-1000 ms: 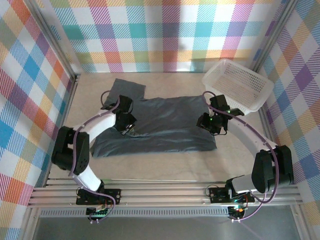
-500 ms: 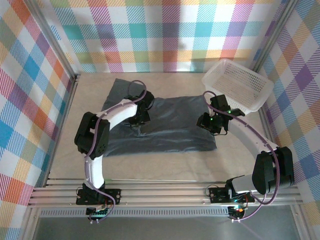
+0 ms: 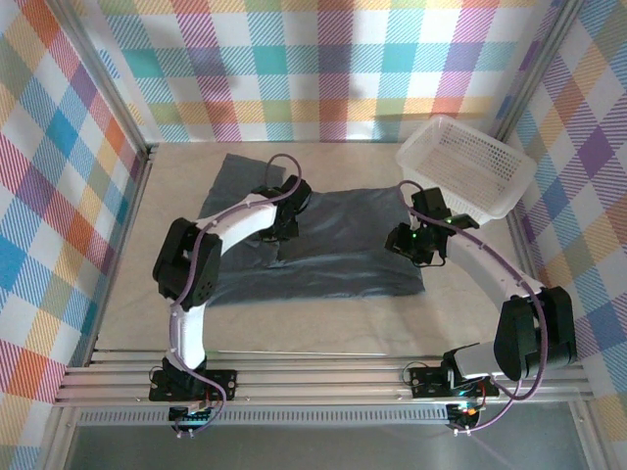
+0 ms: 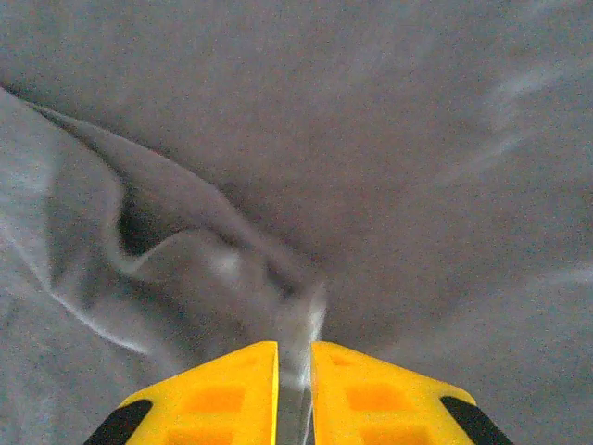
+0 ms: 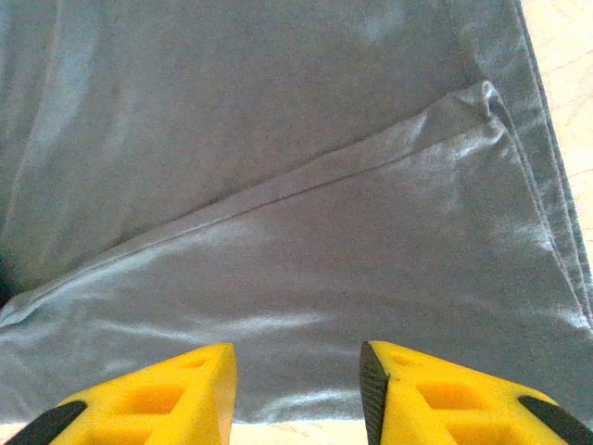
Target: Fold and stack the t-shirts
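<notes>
The t-shirt (image 3: 343,259) lies in the middle of the table (image 3: 323,323). The left gripper (image 4: 295,357) is slightly open over a thin fold of it. This fold may slip out, or drag the lower layer into wrinkles. The right gripper (image 5: 296,357) hangs released above the cloth. How many layers lie in the fold is hidden.

From above, your left arm (image 3: 230,220) lies across the t-shirt (image 3: 343,259) and hides its left middle. Your right arm (image 3: 480,257) covers a bit of the white mesh basket's (image 3: 470,162) near rim.

In the left wrist view, the bottom edge cuts off the left hand (image 4: 295,350), and the cloth fold at its fingertips is blurred.

The bottom edge also cuts the right hand (image 5: 296,350), and the shirt runs off left and top.
</notes>
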